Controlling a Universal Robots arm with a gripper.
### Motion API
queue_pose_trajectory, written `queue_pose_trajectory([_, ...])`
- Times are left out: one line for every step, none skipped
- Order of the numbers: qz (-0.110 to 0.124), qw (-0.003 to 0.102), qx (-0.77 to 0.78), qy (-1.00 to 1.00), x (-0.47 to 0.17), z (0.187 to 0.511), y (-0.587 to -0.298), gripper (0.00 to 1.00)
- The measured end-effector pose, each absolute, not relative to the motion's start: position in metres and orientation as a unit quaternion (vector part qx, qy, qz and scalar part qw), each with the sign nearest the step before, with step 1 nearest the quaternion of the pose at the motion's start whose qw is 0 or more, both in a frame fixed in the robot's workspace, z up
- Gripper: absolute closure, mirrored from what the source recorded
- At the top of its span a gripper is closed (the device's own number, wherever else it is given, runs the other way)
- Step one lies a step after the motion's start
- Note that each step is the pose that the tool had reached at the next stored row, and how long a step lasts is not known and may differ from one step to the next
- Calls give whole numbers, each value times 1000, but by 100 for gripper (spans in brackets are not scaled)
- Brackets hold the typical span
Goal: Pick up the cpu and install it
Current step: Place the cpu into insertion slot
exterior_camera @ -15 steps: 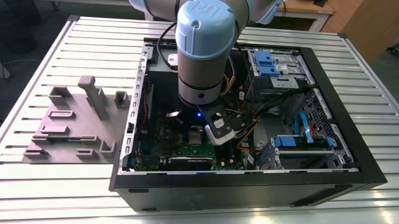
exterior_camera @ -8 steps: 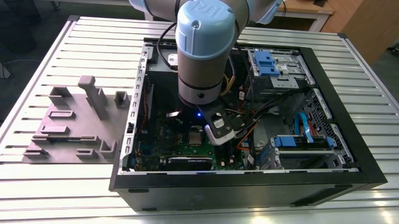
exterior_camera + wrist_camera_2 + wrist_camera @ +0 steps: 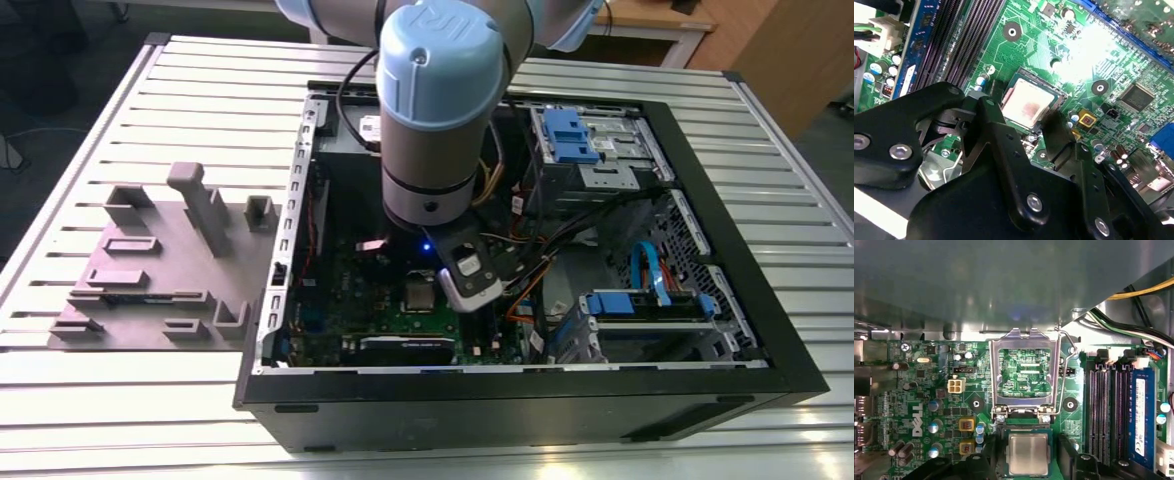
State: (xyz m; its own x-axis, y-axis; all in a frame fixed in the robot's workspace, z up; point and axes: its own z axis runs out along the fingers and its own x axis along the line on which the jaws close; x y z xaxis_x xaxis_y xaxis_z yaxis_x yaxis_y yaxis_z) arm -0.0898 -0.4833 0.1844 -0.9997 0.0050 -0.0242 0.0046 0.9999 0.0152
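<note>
The cpu [image 3: 1027,455], a small square chip with a silvery-grey top, lies flat in the socket on the green motherboard [image 3: 929,405]; the second wrist view also shows the cpu [image 3: 1026,102]. The socket's metal load plate [image 3: 1026,372] stands flipped open beside it, its lever raised. My gripper [image 3: 1027,462] is open, one black finger [image 3: 989,457] on each side of the chip with a gap to its edges. In the second wrist view the gripper [image 3: 1021,110] hovers just over the chip. In the exterior view the gripper [image 3: 467,285] reaches down inside the black computer case [image 3: 534,390].
Memory slots [image 3: 1109,410] and a blue module [image 3: 1140,415] run beside the socket. Cables [image 3: 1134,300] hang near the case wall. Drive cages with blue clips [image 3: 581,140] fill the case at the exterior view's right. A grey fixture block [image 3: 160,260] sits on the slatted table [image 3: 134,400].
</note>
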Motion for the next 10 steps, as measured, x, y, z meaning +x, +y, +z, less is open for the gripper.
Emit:
queue_pose_trajectory([8,12,3,1000,-90,184,-483,41])
queue_pose_trajectory([7,12,3,1000,-90,184,-483,41])
queue_pose_trajectory([7,12,2,1000,-90,185,-483,41])
queue_pose_trajectory([7,12,2,1000,-90,185,-483,41])
queue_pose_trajectory([7,12,2,1000,-90,186,-483,41])
queue_pose_trajectory([7,12,2,1000,-90,188,-483,41])
queue_pose_trajectory([7,12,2,1000,-90,190,-483,41])
queue_pose_trajectory([7,12,2,1000,-90,192,-483,41])
queue_pose_trajectory([7,12,2,1000,-90,194,-483,41])
queue_pose_trajectory([7,12,2,1000,-90,195,-483,41])
